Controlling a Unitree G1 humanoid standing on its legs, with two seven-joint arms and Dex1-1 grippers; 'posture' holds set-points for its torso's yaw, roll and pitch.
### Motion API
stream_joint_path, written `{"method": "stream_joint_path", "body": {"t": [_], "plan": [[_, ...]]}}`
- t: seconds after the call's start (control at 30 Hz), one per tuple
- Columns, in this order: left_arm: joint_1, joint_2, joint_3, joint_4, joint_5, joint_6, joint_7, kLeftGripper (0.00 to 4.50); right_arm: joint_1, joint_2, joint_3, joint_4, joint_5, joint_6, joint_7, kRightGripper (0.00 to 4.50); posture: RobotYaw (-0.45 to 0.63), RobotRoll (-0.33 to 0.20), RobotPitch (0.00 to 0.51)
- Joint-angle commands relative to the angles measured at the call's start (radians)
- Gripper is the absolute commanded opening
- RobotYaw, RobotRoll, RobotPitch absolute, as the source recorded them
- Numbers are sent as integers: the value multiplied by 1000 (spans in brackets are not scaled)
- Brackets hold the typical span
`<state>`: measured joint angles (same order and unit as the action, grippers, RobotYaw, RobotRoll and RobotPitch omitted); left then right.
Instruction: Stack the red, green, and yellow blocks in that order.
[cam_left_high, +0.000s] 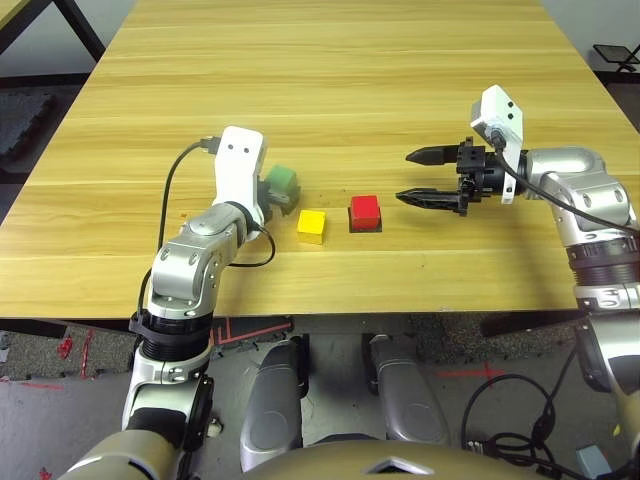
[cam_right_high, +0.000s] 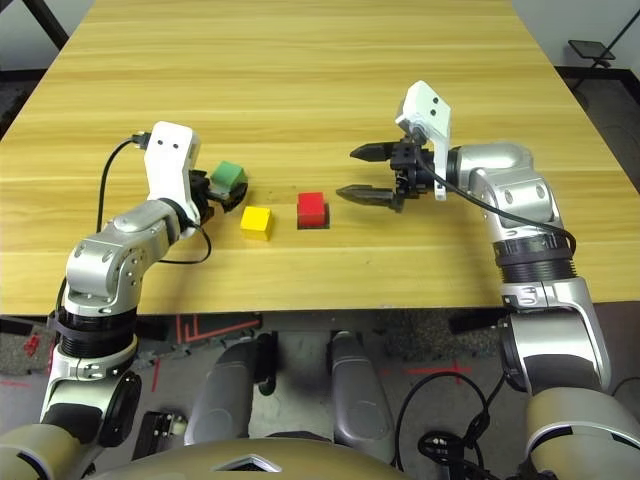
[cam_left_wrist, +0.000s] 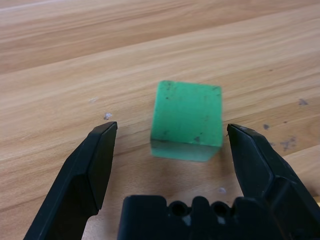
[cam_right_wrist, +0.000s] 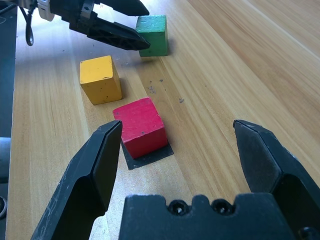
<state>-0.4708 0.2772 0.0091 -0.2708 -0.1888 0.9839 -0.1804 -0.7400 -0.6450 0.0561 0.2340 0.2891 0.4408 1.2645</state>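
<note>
Three blocks lie on the desk (cam_left_high: 400, 90) — one yellow, one red, one green — none stacked on another. Nearest the robot is the yellow block (cam_left_high: 312, 226), resting flat on the bare wood. Just to its right, a little apart from it, sits the red block (cam_left_high: 365, 212), which stands on one thin black patch (cam_right_wrist: 150, 152) (the patch's edge shows around the block's base in the right wrist view). A bit farther back and to the left of the yellow block is the green block (cam_left_high: 284, 183), close beside the yellow one but not touching it.

Two grippers are at work. The left gripper (cam_left_wrist: 172, 132) is a little above the desk with its two black fingers (cam_left_wrist: 95, 165) spread wide on either side of the green block; there is clear wood between each finger and the block's sides, so it grips nothing. The block sits between the fingertips, nearer to one finger than the other.

The right gripper (cam_left_high: 417, 177) hangs to the right of the red block, fingers parted and pointing toward it — empty, with the tips near the block and not touching it. In the right wrist view the red block lies ahead of the open fingers, toward one of them, with the yellow block beyond it and the green block farthest, next to the left gripper's fingers.

The desk is one long light wooden top with plank grain, and a few small dark specks mark the wood around the blocks.
</note>
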Motion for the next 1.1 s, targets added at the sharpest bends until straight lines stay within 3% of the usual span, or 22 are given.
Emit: {"method": "stream_joint_path", "body": {"t": [0.03,0.37,0.47,0.63,0.67,0.87,1.1], "plan": [[14,10,-10,53,19,-48,-9,4500,16,0,6,-20,11,-6,-1,4468,359,11,193],[-16,-18,6,104,5,-111,-26,4500,13,5,5,-11,10,-13,-6,4468,355,8,196],[-21,-26,15,113,3,-119,-27,3918,10,12,8,1,6,-21,-10,4500,360,11,195],[-17,-23,17,107,-8,-113,-35,2151,5,20,10,15,3,-30,-13,4500,363,13,194],[-13,-18,16,106,-9,-111,-39,2065,2,22,10,21,2,-35,-13,4500,366,16,192],[-22,54,9,117,-13,-153,-114,2071,-16,32,13,54,-7,-57,-10,4500,375,16,190],[-128,198,-11,103,-107,-264,-407,2071,-48,41,24,112,-17,-91,0,4500,402,25,182]]}}
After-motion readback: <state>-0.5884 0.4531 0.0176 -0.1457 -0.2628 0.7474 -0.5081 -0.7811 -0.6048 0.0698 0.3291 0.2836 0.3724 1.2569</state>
